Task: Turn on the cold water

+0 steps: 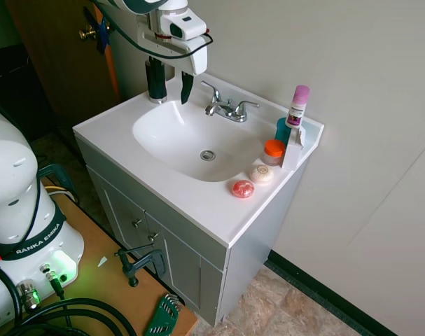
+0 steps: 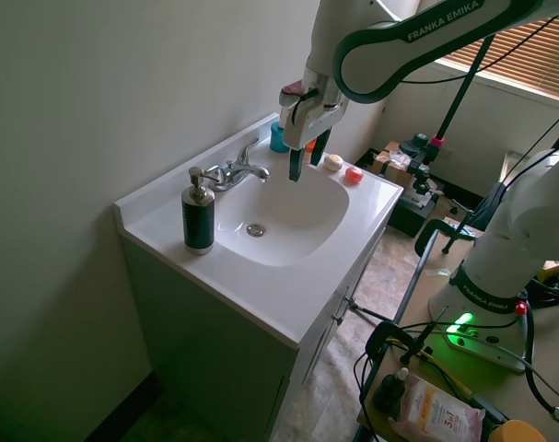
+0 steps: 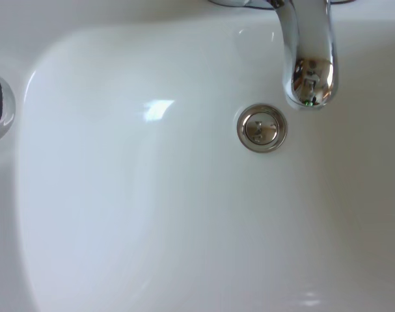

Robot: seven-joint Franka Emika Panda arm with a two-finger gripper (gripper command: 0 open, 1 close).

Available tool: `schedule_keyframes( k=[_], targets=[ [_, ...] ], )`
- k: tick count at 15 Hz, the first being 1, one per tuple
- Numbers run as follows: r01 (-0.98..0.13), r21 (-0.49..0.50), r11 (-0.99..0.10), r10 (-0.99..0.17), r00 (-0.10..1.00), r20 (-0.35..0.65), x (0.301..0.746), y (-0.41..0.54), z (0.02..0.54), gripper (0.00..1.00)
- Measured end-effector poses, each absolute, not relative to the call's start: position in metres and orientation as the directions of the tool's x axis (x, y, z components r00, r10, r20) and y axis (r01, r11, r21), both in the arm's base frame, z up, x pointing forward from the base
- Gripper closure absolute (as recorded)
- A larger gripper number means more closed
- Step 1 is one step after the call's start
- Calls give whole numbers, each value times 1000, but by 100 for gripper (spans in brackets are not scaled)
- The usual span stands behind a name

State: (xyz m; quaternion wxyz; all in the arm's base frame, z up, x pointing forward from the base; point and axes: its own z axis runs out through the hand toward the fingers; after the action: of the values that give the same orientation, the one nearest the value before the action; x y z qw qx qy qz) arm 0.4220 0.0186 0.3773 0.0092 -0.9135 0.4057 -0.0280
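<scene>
The chrome two-handled faucet [image 1: 227,110] stands at the back of the white sink [image 1: 198,143]. Its cold tap is the right lever [image 1: 246,106], the far lever [image 2: 250,147] in the second exterior view. The matching left lever [image 1: 211,88] and the short spout [image 3: 308,62] sit beside it. No water runs, and the drain [image 3: 262,128] is dry. My gripper [image 1: 171,84] hangs open and empty over the basin's front left part, to the left of the faucet and apart from it. In the second exterior view the gripper [image 2: 308,161] is above the bowl.
A dark soap dispenser [image 2: 198,215] stands at the sink's back left corner, behind my fingers. At the right end are a pink-capped bottle [image 1: 297,106], a teal cup [image 1: 282,129], an orange-lidded jar [image 1: 273,150] and two round soaps [image 1: 244,188]. A wall runs right behind the faucet.
</scene>
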Motion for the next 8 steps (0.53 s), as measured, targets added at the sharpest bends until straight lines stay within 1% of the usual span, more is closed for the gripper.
schedule_keyframes(
  k=[2, 3, 5, 8],
  targets=[
    [-745, -44, -666, -746, 665, 43, 422, 19, 378, 0],
    [-748, -51, -662, -749, 660, 60, 425, 17, 380, 0],
    [-776, -88, -625, -779, 612, 135, 439, 4, 390, 0],
    [-816, -145, -560, -813, 506, 289, 484, -28, 392, 0]
  ],
)
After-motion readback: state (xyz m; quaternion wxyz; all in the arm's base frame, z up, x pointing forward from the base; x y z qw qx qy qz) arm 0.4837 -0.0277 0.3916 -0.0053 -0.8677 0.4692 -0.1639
